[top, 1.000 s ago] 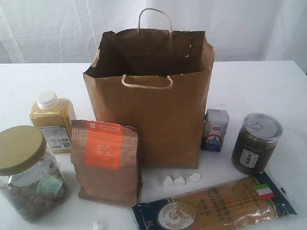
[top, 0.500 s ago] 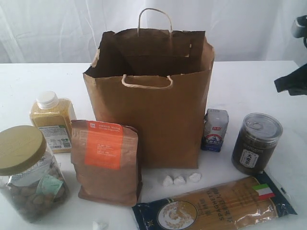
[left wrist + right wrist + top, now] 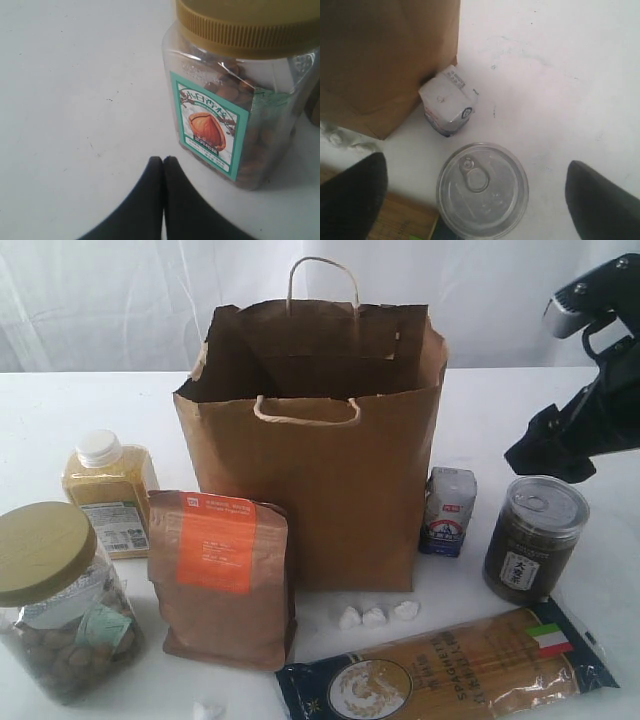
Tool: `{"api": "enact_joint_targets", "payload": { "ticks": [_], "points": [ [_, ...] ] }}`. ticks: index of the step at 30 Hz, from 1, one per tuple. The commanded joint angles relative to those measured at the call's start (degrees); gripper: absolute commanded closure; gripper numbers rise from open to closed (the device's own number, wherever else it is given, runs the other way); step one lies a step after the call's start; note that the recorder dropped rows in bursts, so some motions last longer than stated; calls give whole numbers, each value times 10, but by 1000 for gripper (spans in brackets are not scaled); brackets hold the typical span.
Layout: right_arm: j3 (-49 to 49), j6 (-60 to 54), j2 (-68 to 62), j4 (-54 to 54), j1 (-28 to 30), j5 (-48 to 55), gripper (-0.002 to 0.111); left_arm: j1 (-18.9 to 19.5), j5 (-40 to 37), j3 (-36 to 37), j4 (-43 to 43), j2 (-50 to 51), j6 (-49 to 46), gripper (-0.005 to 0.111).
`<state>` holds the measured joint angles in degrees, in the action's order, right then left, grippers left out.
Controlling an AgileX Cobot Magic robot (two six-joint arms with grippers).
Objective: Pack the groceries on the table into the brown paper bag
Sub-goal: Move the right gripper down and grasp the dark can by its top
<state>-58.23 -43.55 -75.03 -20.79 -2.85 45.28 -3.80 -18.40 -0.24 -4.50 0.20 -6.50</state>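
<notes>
Right wrist view: my right fingers point(image 3: 600, 200) gape over the dark can point(image 3: 482, 187), left fingers point(image 3: 160, 200) clenched; descending off-centre could topple it.

Pale draped curtain point(image 3: 120, 300) behind

Three small white crumpled scraps point(image 3: 374, 617) are lying in a short row, nearly touching one another, toward the lower middle of the exterior view. A fourth white scrap point(image 3: 207, 710) is sitting alone at the bottom edge, well apart from them and partly cut off. A white curtain point(image 3: 120, 300) is hanging in soft vertical folds behind everything, filling the background from side to side.
</notes>
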Motion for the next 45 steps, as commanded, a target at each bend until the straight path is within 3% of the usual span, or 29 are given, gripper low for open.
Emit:
{"api": "enact_joint_targets", "payload": {
  "ticks": [1,16,20,36,38,43,45],
  "points": [
    [-1,-6,-28,-3,-1,-36,19,-3,-9,2,-1,-2,2,107],
    [18,-1,-110,-37,-1,-37,19,-3,-9,2,-1,-2,2,107],
    [18,0,-135,10,-1,-29,19,-3,-9,2,-1,-2,2,107],
    [18,4,-162,0,-1,6,19,-3,-9,2,-1,-2,2,107],
    [18,4,-162,0,-1,14,27,-3,-9,2,-1,-2,2,107],
    [18,4,-162,3,-1,20,73,-3,-9,2,-1,-2,2,107],
    [18,26,-162,7,-1,36,86,-3,-9,2,-1,-2,2,107]
  ]
}}
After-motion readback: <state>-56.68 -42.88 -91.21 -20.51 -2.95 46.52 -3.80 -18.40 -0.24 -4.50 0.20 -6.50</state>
